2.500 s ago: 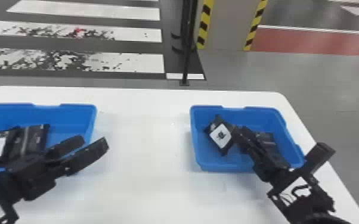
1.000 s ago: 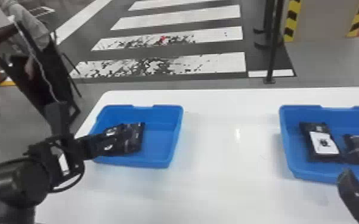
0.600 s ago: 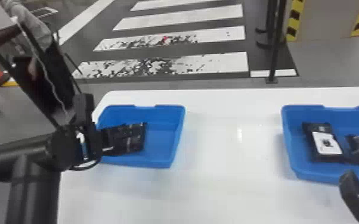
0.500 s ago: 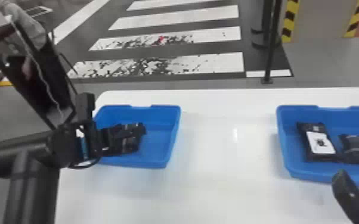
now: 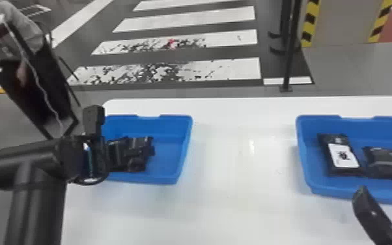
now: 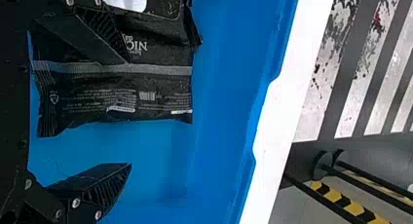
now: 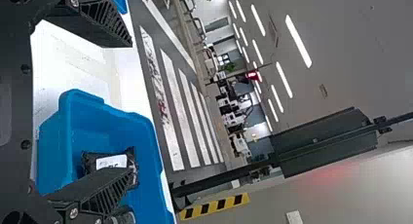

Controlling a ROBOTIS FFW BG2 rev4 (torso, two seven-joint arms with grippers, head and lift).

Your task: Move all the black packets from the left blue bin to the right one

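Black packets [image 5: 135, 154] lie bunched in the left blue bin [image 5: 169, 153], two more packets [image 5: 343, 156] in the right bin [image 5: 322, 191].

The left arm [image 5: 35, 208] rises from the head view's bottom edge, then bends sharply to the right, ending in the left end effector [image 5: 97, 146], whose two flat black fingers stand well apart. The right end effector [image 5: 388, 194] shows at the lower right, its fingers spread wide, one slanting up leftward.
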